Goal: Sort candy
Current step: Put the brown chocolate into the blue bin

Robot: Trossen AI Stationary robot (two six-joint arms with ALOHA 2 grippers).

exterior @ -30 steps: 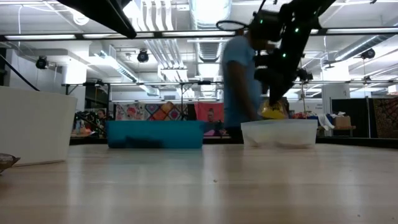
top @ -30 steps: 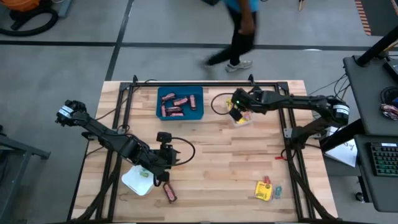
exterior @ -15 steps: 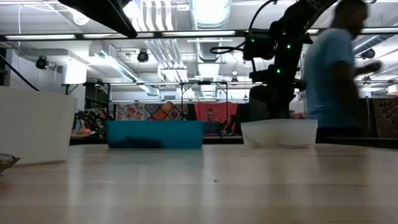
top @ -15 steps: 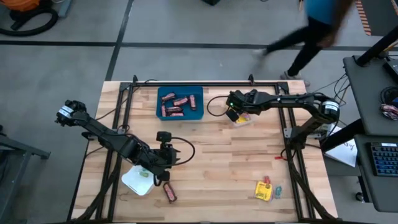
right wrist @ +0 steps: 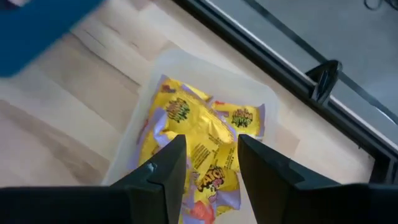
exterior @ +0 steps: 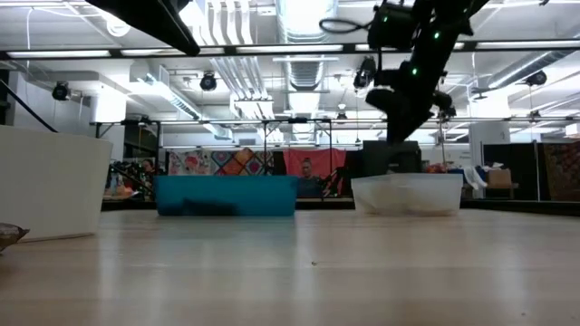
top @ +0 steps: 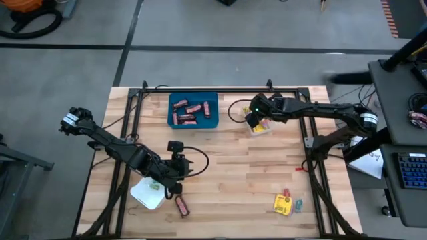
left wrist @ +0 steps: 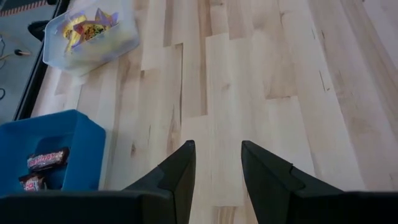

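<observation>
Containers: three trays, placed here by the blue tray point(top: 193, 110), which sits at the far edge of the table point(top: 227, 180).
Blue tray: holds brown-red mini bars point(top: 189, 112), several lying loose across its floor; two show at its corner in the left wrist view.
Clear tray point(top: 261, 126): just to the right of the blue tray, along the same far edge; full of yellow packets point(right wrist: 199, 140) with red marks, heaped over each other.
White tray point(top: 147, 193): well toward the near side from the blue tray and a little left; one pale green sweet point(top: 154, 186) shows in it, part hidden by the left arm.
Loose candy: one mini bar point(top: 182, 207) on the wood beside the white tray; a small cluster point(top: 285, 202) of a yellow packet, something red and a bluish sweet far off at the near right.
Right gripper point(right wrist: 208, 171): hangs over the clear tray, fingers spread, nothing between them.
Left gripper point(left wrist: 216, 174): by the white tray, fingers parted over bare wood, empty.
</observation>
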